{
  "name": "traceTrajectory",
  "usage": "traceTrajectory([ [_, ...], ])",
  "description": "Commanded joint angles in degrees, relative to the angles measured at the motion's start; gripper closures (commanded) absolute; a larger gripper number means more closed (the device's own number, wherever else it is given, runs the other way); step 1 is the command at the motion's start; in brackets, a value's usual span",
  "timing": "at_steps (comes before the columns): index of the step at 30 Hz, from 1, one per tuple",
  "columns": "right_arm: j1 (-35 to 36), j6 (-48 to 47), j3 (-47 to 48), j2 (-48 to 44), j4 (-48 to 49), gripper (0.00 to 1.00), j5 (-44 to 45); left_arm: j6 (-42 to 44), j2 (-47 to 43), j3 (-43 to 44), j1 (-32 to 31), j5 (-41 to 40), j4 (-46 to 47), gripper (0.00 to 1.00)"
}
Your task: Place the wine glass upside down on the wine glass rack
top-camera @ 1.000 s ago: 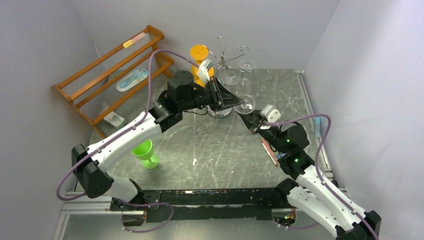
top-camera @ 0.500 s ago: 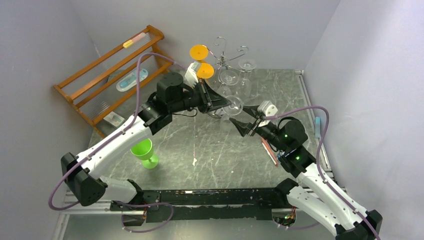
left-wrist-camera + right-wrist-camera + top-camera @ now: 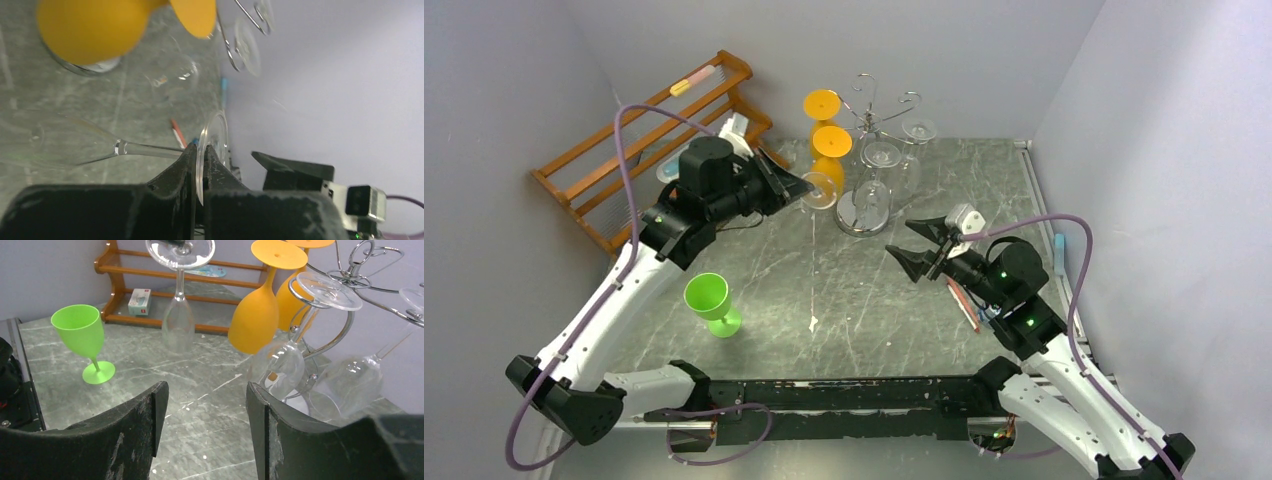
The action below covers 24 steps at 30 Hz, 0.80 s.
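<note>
3 clear glasses (image 3: 178, 325), 2 orange glasses (image 3: 253, 320), 1 green glass (image 3: 80, 332), 2 racks (image 3: 150, 320).

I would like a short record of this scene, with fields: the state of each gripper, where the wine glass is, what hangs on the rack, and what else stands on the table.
left gripper: shut on the foot of the clear wine glass, bowl hanging downward
right gripper: open, holds nothing, above the table
wine glass rack: two orange glasses and two hung clear glasses, all upside down
held glass versus rack: apart, not yet hung
green glass: upright on the table, apart from both grippers
</note>
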Motion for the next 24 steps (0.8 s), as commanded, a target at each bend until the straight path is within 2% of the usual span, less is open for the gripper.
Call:
traceTrajectory([
  [1,-0.2,3.1,-0.9,-0.8,1.5,0.38,1.5,6.7,0.7,6.7,4.4,-4.1,-5.0,0.95],
  [8,-0.2,7.5,-2.2,-1.5,4.4,0.38,2.8,10.8,7.2,17.0,11.7,-2.5,-6.4,0.95],
  [13,-0.2,7.1,-1.0,-1.5,4.9,0.38,3.4,13.5,16.6,27.1,14.0,-1.4,-4.6,0.95],
  [19,-0.1,7.7,0.6,-0.2,5.2,0.39,3.7,12.4,26.5,37.2,15.0,3.4,4.1,0.95],
  [24,-0.2,11.6,0.7,0.4,8.7,0.39,6.6,8.9,33.0,41.8,16.7,7.1,11.2,0.95],
])
